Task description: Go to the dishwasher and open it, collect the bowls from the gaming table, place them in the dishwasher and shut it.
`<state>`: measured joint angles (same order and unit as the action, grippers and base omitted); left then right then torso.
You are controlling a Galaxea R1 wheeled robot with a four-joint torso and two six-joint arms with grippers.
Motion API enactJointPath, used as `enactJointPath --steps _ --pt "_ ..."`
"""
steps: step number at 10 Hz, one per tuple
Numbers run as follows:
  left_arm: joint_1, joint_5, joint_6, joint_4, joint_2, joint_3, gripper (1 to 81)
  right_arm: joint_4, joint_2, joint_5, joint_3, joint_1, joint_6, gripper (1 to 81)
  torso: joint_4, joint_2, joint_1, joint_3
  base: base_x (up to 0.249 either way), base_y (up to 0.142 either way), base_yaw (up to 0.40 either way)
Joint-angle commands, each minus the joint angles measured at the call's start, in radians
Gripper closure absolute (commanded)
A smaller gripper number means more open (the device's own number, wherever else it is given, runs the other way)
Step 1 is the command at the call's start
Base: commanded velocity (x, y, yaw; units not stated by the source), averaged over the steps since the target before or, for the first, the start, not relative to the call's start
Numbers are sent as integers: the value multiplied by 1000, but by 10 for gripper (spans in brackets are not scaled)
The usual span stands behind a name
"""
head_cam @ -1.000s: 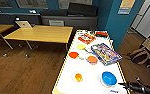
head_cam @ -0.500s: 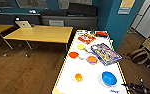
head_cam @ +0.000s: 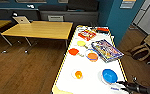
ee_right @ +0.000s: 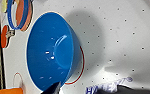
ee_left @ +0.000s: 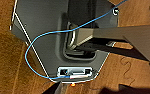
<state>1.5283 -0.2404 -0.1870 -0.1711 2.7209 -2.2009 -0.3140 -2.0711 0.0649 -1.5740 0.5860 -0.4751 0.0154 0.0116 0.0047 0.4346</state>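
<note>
Under my head camera is a wooden floor (head_cam: 28, 67), and on it stand a yellow-wood table (head_cam: 41, 29) and, beside it, the long gaming table (head_cam: 91, 82) with white top and yellow edges. The gaming table runs away from me.

On the far part of the white top lie a red box (head_cam: 86, 34) and a big coloured game box (head_cam: 107, 50), which lies at a slant. Between them and me I see a yellow paddle (head_cam: 81, 43), a red paddle (head_cam: 73, 51), and an orange disc inside a blue ring (head_cam: 92, 56).

Nearer to me stands the blue bowl (head_cam: 109, 75), upright, on the right side of the gaming table. The orange bowl (head_cam: 78, 74) is to the left of it, well apart, also on the white top.

My right gripper (head_cam: 124, 85) comes in from the lower right corner and is just beside the blue bowl, on the near side. In my right wrist camera the blue bowl (ee_right: 52, 50) shows large, and one dark finger tip (ee_right: 53, 88) is at its rim. I cannot tell if my right fingers are apart or together, or if they touch the bowl.

My left wrist camera looks down at the wooden floor (ee_left: 6, 62) and my own grey base with a blue cable (ee_left: 31, 45).
</note>
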Motion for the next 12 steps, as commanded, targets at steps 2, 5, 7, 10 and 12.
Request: enactJointPath --steps 2,5,7,10,12 --pt "10 61 -2 -1 -12 12 10 -14 44 30 14 -116 -7 10 0 -1 0 9 0 0 0" --pt "10 61 0 -1 -12 12 10 -23 15 33 7 -157 -7 10 0 -1 0 16 0 0 0" --pt "8 61 -2 -1 -12 12 10 -25 12 36 3 -179 -8 10 0 -1 1 17 0 0 0" --pt "5 61 -2 1 -13 10 10 -28 -20 36 -29 -189 -13 10 0 -1 1 17 0 0 0" --pt "7 62 -2 2 -12 1 10 -30 -57 35 -58 -192 -14 10 0 -1 1 17 0 0 0"
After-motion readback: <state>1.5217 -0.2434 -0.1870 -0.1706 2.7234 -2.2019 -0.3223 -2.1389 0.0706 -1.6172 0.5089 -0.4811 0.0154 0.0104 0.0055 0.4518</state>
